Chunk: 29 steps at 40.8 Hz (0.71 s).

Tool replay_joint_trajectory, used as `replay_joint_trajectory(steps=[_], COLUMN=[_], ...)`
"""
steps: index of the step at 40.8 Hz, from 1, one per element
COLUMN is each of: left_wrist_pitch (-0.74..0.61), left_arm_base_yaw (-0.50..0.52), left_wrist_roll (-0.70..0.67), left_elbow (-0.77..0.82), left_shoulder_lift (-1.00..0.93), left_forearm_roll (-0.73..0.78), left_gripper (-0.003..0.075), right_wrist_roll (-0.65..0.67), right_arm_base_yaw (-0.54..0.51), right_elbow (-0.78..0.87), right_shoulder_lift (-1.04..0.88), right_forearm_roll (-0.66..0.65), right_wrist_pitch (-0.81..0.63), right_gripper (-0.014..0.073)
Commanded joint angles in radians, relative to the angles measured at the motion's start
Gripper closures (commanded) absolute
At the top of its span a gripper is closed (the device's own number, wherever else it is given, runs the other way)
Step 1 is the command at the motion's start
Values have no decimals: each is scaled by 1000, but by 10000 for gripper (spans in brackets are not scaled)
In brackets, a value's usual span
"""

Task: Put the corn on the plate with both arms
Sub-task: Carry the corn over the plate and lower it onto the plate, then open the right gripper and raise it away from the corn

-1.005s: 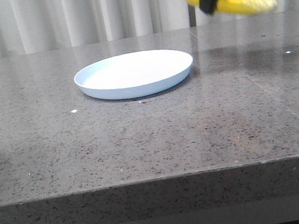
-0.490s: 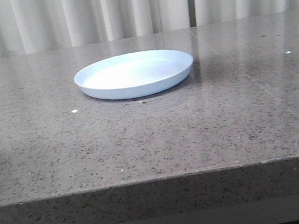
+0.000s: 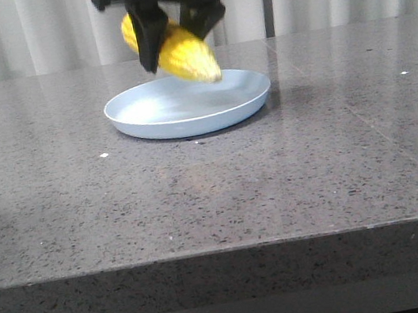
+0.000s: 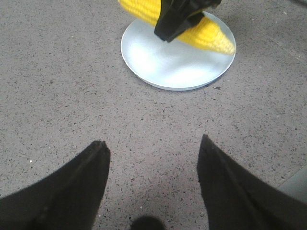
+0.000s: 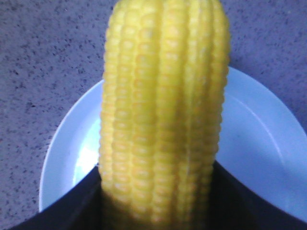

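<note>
The yellow corn (image 3: 186,57) is gripped at its middle by my right gripper (image 3: 174,43) and hangs tilted just above the pale blue plate (image 3: 242,92), its paler tip pointing down to the right. In the right wrist view the corn (image 5: 163,110) fills the space between the black fingers (image 5: 81,201), with the plate (image 5: 259,143) underneath. My left gripper (image 4: 152,142) is open and empty over bare table, short of the plate (image 4: 163,67). Its view also shows the corn (image 4: 211,34) and the right gripper (image 4: 181,19). The left gripper does not show in the front view.
The plate stands on a grey speckled stone table (image 3: 200,198), towards the back and middle. The table's front edge (image 3: 209,254) runs across the front view. Pale curtains (image 3: 28,34) hang behind the table.
The right gripper with the corn was high at the right a second ago, then out of the front view. Now it is lower and to the left, over the plate.
</note>
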Motion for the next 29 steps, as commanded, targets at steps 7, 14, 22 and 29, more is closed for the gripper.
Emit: replay_joint_trajectory(steps=[7, 14, 22, 29], left_wrist_pitch=[-72, -72, -72, -72], left_arm_base_yaw=[-7, -7, -7, -7], left_wrist_roll=[-8, -8, -8, -8], left_elbow=[-25, -25, -25, -25], left_shoulder_lift=[-5, -5, -5, -5], left_forearm_roll=[-17, -17, -17, -17], left_gripper=[311, 311, 311, 311], right_wrist_roll=[4, 4, 4, 4], right_arm_base_yaw=[-5, -5, -5, -5], right_elbow=[-31, -31, -31, -31], right_shoulder_lift=[-27, -29, -54, -135], right_forearm_roll=[3, 3, 3, 3], right_wrist_pitch=[-51, -48, -26, -13], right_gripper=[137, 98, 51, 51])
